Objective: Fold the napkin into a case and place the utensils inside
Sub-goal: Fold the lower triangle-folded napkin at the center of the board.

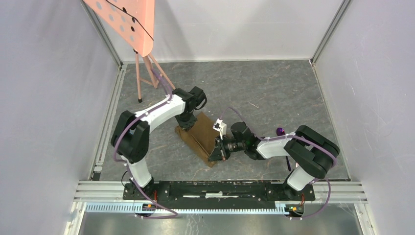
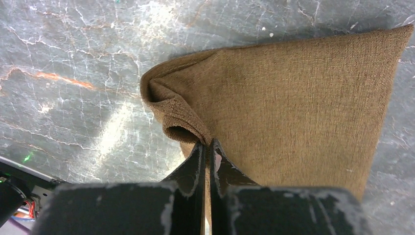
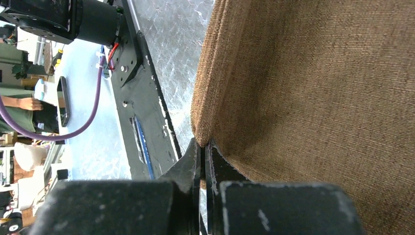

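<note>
A pink perforated board (image 1: 125,19) is standing well beyond the left gripper (image 2: 206,147), and a purple-handled utensil (image 1: 280,131) is lying just behind the right wrist. Both arms are reaching low. The left gripper is pinching the folded napkin (image 1: 201,134) at one end and the right gripper (image 3: 203,144) is clamping its opposite edge

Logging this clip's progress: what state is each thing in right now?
Napkin: folded in layers, on the table, gripped at two edges.
Left end effector: shut on the napkin's bunched corner.
Right end effector: shut on the napkin's layered edge.
Purple-handled utensil: on the table behind the right arm, outside the napkin.
</note>
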